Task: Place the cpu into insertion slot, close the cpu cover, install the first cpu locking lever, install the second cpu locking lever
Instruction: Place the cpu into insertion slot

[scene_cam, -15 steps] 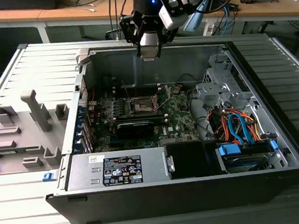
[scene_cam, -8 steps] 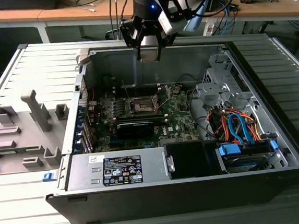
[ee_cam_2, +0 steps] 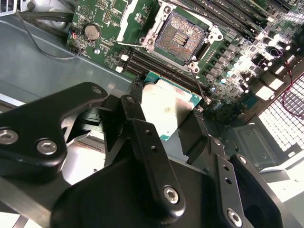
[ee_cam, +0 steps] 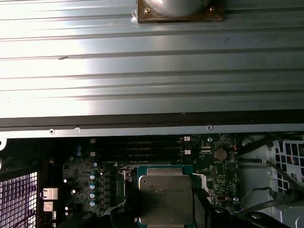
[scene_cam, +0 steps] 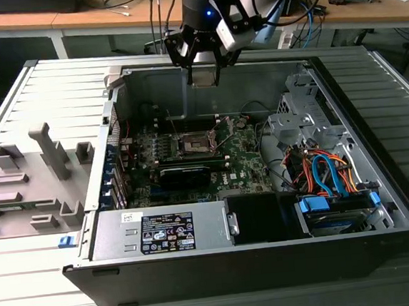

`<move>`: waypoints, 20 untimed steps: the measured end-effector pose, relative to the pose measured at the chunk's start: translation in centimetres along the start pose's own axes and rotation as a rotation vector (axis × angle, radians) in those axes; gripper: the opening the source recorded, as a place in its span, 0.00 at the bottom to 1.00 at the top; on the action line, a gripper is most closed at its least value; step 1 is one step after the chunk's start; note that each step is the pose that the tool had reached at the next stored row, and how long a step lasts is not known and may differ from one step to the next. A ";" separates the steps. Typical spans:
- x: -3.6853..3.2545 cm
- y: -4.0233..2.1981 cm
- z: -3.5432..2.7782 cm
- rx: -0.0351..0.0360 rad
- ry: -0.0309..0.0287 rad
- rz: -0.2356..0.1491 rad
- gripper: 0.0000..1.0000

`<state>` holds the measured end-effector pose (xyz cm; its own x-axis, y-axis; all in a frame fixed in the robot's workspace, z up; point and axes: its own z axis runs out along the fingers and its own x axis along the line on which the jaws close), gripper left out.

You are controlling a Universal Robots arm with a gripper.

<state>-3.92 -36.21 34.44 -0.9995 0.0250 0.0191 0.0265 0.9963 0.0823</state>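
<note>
1. Gripper: fingers clamped on two opposite edges of the chip.
2. Chip: held above the green board, just beside the socket, not seated.
3. Socket: empty, contacts bare; cover raised.
4. Progress: chip grasp completed.

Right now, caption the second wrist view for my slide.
End effector grips the cpu; the empty insertion slot lies beyond.

cpu btwn fingers, over board
</note>
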 end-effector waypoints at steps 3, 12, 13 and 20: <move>-0.01 -0.13 0.01 0.0000 0.0000 0.000 0.55; 0.00 -0.42 0.03 0.0000 0.0000 0.000 0.55; -0.01 -0.44 0.03 0.0000 0.0000 0.000 0.55; -0.01 -0.57 0.06 0.0001 0.0000 0.000 0.55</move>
<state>-3.93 -36.77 34.33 -0.9995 0.0249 0.0191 0.0264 0.9963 0.0823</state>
